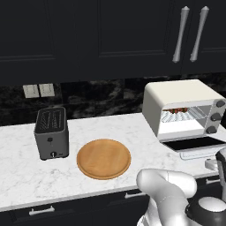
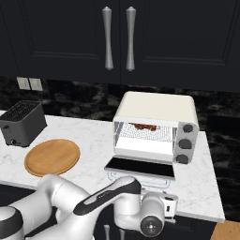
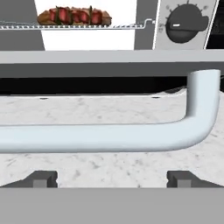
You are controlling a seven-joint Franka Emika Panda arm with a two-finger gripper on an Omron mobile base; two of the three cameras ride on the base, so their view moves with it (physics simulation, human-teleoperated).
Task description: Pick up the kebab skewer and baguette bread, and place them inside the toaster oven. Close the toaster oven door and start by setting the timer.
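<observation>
- The end effector (image 3: 112,178) stood released, fingertips (image 3: 41,178) wide apart, grasping nothing.
- Just ahead of it ran the toaster oven door (image 3: 109,70) handle bar (image 3: 109,136), over the marble tabletop (image 3: 87,109).
- Farther ahead, up left, kebab skewer (image 3: 74,15) and baguette bread (image 3: 44,17) lay on the toaster oven (image 2: 157,110) rack.
- Up right sat a dark knob (image 3: 186,24).

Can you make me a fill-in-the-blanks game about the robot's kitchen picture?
1. The toaster oven door is hanging ____.
2. The kebab skewer lies on the wire ____ inside the toaster oven.
3. The round wooden board sits between the toaster oven and the dark grey ____.
4. The gripper faces the door's pale ____.

Missing words: open; rack; toaster; handle
</observation>
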